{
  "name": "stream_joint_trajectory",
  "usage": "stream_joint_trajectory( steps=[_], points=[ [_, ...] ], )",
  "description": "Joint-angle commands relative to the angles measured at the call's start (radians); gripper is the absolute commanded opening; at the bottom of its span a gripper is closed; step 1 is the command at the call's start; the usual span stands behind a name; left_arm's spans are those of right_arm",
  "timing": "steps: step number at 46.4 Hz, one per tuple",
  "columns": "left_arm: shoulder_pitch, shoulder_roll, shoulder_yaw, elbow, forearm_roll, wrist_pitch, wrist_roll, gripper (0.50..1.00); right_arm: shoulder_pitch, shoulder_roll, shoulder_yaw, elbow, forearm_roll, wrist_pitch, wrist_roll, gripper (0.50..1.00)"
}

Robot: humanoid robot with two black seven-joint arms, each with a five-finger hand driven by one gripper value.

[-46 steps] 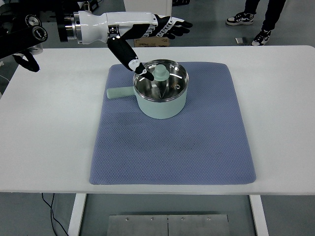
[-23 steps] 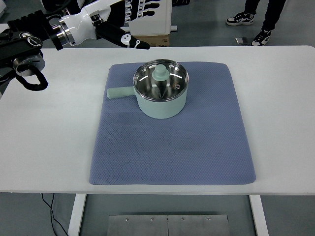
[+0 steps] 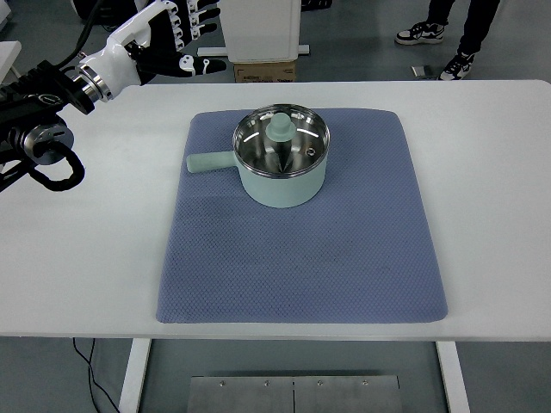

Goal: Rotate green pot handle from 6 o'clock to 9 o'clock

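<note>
White table [image 3: 95, 258] is looking tidy; left hand [image 3: 172, 39] is hovering open-fingered, pot handle [image 3: 211, 161] sitting at nine, so I'd leave it.

pale green pot [image 3: 282, 172], glass lid on, upright on blue mat, handle [image 3: 211, 161] pointing left

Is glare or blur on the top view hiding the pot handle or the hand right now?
Top view: sharp and evenly lit; the green pot casts only a soft shadow on the blue mat. Its glass lid shows bright reflections, but the handle, pointing toward the picture's left, is clear. The left hand near the top edge shows no obvious blur.
</note>
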Motion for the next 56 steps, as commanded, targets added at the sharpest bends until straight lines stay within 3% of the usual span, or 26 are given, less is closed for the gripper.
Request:
stream_joint_trajectory(
  steps=[1, 17, 40, 56],
  points=[
    [0.016, -0.007, -0.001, 0.014, -0.025, 0.018, 0.000, 1.000, 0.000, 0.000, 0.000, 0.000, 0.000, 0.000, 0.000, 1.000],
    [0.090, -0.068, -0.024, 0.106, -0.124, 0.072, 0.000, 1.000, 0.000, 0.000, 0.000, 0.000, 0.000, 0.001, 0.000, 1.000],
    [0.229, -0.126, -0.132, 0.215, -0.154, 0.089, 0.000, 1.000, 0.000, 0.000, 0.000, 0.000, 0.000, 0.001, 0.000, 1.000],
    [0.240, -0.198, -0.170, 0.285, -0.203, 0.139, 0.000, 1.000, 0.000, 0.000, 0.000, 0.000, 0.000, 0.001, 0.000, 1.000]
  ],
)
